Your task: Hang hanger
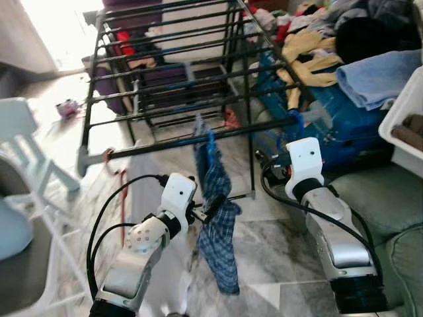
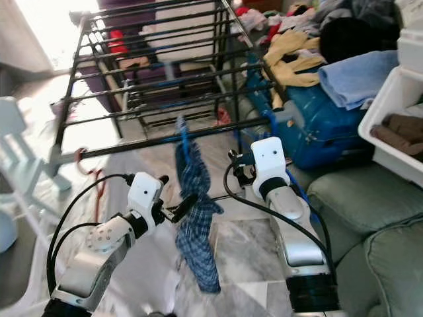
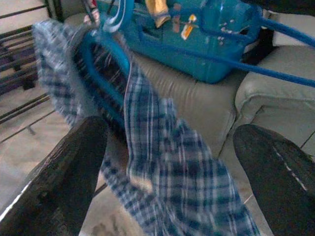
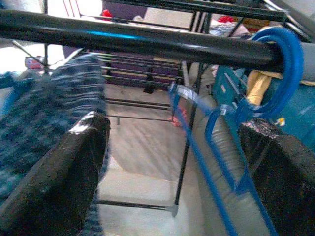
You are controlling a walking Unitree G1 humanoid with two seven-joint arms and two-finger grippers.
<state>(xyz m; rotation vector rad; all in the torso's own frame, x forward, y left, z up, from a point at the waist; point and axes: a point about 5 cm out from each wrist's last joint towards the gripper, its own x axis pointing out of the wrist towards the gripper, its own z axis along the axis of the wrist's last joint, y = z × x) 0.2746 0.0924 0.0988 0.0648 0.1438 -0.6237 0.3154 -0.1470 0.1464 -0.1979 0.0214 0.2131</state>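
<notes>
Both silver arms are reaching up over the grey marble floor [image 1: 264, 244], the left gripper [image 1: 210, 210] spread wide beside the blue plaid shirt [image 1: 218, 218] on its blue plastic hanger [image 3: 106, 54], the right gripper [image 4: 172, 167] gaping under the black metal drying rack's rail [image 4: 138, 44].

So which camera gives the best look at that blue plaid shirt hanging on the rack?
The left eye view: the blue plaid shirt hangs full-length from the black metal drying rack. The right eye view matches it; both wrist views catch blurred parts.
</notes>
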